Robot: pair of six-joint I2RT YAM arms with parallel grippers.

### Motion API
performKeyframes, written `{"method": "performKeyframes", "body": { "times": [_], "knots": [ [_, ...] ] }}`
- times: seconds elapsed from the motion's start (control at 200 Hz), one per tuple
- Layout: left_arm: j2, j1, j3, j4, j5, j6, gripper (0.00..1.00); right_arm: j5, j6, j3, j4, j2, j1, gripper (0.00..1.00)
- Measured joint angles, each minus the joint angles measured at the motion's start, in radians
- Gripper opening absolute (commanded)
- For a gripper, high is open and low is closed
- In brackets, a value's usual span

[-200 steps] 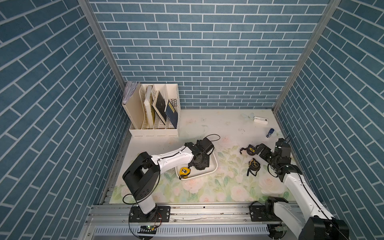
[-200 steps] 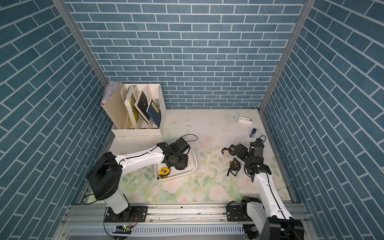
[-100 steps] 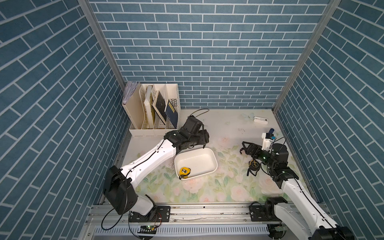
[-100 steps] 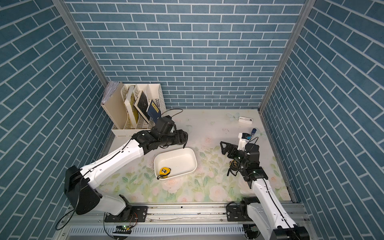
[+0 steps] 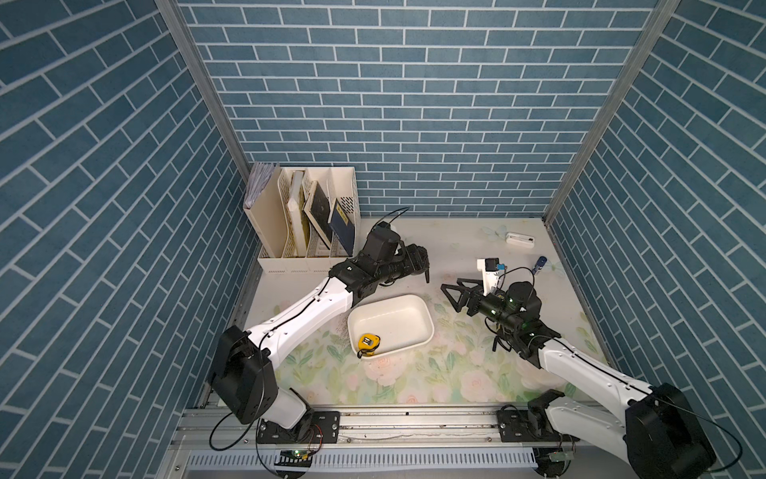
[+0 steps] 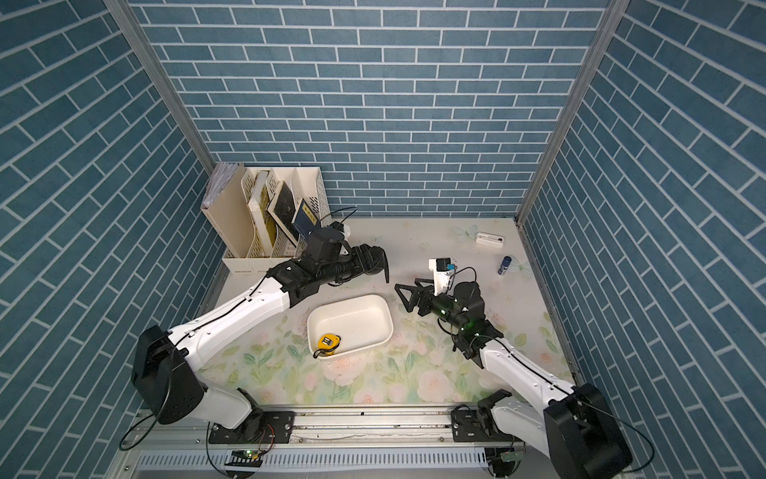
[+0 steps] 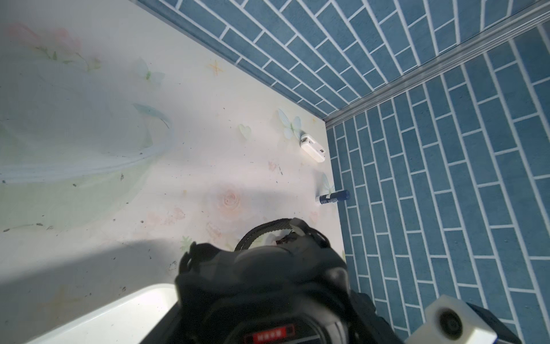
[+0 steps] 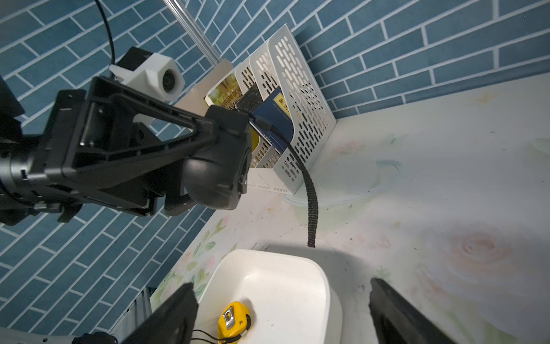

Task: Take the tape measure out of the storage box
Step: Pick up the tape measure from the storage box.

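The storage box (image 5: pixel 429 321) (image 6: pixel 389 321) is a shallow white tub on the floral mat. A yellow tape measure (image 5: pixel 369 342) (image 6: pixel 328 342) (image 8: pixel 233 320) lies in its near-left corner. My left gripper (image 5: pixel 416 263) (image 6: pixel 375 260) (image 8: pixel 208 166) hangs in the air behind the box, shut on a black tape measure (image 8: pixel 215 184) (image 7: pixel 262 286) whose strap (image 8: pixel 311 196) dangles. My right gripper (image 5: pixel 452 295) (image 6: pixel 407 296) (image 8: pixel 281 284) hovers at the box's right end, open and empty, facing the box.
A cream file rack (image 5: pixel 306 215) with books stands at the back left. A small white device (image 5: pixel 520 239) and a blue tube (image 5: pixel 540 262) lie near the back right wall. The brick walls close in on three sides.
The left arm has lifted out of the storage box with the black tape measure and swung back. The right arm has risen from the table and moved left toward the box.
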Motion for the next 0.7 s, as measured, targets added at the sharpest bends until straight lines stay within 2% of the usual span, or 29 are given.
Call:
{"method": "performKeyframes", "body": {
  "times": [0.375, 0.7],
  "knots": [
    [-0.003, 0.000, -0.072, 0.071, 0.008, -0.069, 0.00, 0.050, -0.042, 0.158, 0.125, 0.180, 0.104, 0.78],
    [-0.032, 0.002, -0.080, 0.085, 0.002, -0.093, 0.00, 0.074, -0.051, 0.199, 0.152, 0.280, 0.130, 0.75]
  ]
}}
